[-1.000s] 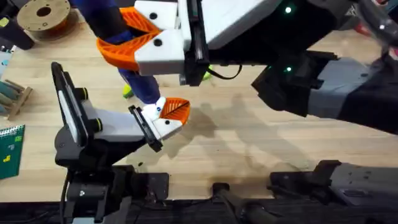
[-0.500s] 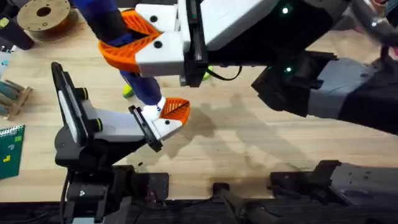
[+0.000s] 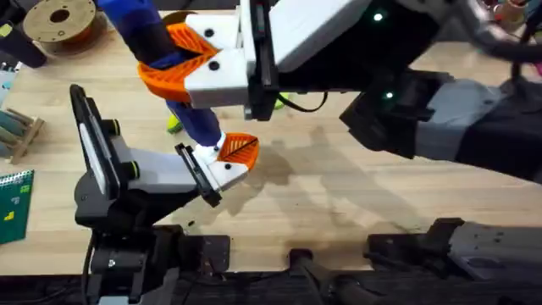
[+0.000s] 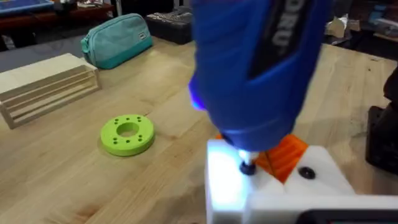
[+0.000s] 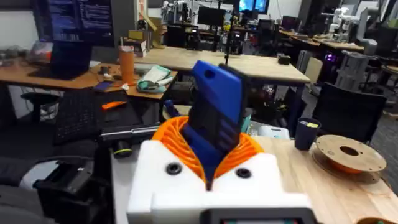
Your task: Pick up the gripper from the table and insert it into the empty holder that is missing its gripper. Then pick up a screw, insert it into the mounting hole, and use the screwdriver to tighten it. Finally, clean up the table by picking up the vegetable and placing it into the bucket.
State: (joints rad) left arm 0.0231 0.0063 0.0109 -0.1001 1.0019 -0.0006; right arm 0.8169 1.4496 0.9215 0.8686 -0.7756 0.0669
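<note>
Overhead, the right gripper (image 3: 182, 59) sat at the far left-centre of the table, its orange fingers (image 3: 161, 76) clamped around the blue screwdriver (image 3: 157, 42). The right wrist view showed the same grip, with the screwdriver's body rising between the two orange pads (image 5: 249, 149). The tool slanted down and toward the near side, its tip meeting the white holder (image 3: 210, 165) at the end of the left arm. From the left wrist camera the screwdriver (image 4: 261, 68) loomed large, its narrow tip pressed onto a small dark screw (image 4: 247, 168) in the white block (image 4: 273, 193), which glowed under the tool's light. An orange wedge, the gripper (image 3: 240, 149), was seated in that holder, just right of the tip; it showed behind the tip in the left wrist view (image 4: 287, 152). How the left arm's own jaws stood I could not tell.

Round about lay a pale wooden table (image 3: 339, 195). A small yellow-green piece (image 3: 174, 124) peeped out beside the screwdriver, too hidden to identify. Farther off on the wood were a bright green ring-shaped disc (image 4: 127, 134), a slatted wooden rack (image 4: 46, 87) and a teal pouch (image 4: 117, 40). A spool of orange filament (image 3: 59, 21) stood at the far left corner. Behind the table were desks, monitors and office chairs.
</note>
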